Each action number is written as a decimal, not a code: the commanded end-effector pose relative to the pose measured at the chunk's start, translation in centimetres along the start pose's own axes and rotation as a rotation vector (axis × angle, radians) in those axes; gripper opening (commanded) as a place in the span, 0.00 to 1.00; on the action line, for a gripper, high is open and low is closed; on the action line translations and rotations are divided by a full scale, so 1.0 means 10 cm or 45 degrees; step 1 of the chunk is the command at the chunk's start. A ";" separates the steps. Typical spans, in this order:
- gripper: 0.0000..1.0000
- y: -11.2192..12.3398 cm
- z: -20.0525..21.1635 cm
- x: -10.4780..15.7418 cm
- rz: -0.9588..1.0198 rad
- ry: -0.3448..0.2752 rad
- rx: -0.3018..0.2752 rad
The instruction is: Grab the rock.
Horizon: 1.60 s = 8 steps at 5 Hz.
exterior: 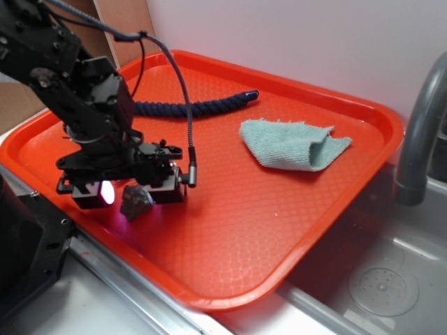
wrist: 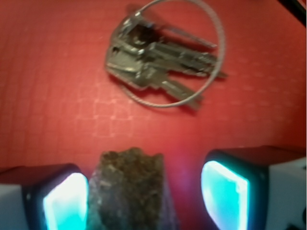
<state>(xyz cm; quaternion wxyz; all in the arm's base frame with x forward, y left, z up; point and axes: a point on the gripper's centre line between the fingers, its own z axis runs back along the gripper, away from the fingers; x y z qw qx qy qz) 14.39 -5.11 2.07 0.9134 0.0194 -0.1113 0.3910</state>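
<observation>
The rock (exterior: pixel 136 202) is a lumpy brown-grey stone on the orange tray (exterior: pixel 279 223), near its front left edge. My gripper (exterior: pixel 131 194) is low over it with a finger on each side. In the wrist view the rock (wrist: pixel 128 189) stands between the two glowing pads. It is close against the left pad (wrist: pixel 64 201), and a gap of tray shows before the right pad (wrist: pixel 224 191). The gripper (wrist: pixel 145 194) is open around the rock and not closed on it.
A bunch of silver keys (wrist: pixel 160 57) on a wire ring lies on the tray just beyond the rock. A dark blue rope (exterior: pixel 188 107) and a teal cloth (exterior: pixel 293 143) lie farther back. A grey faucet (exterior: pixel 419 139) and a sink (exterior: pixel 391 279) are at the right.
</observation>
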 end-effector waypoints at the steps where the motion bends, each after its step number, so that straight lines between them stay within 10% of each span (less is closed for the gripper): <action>1: 0.00 0.00 -0.03 0.10 0.059 0.015 -0.018; 6: 0.00 -0.28 1.62 0.85 -0.506 0.062 -0.122; 8: 0.00 -0.17 1.81 0.90 -0.379 0.154 -0.172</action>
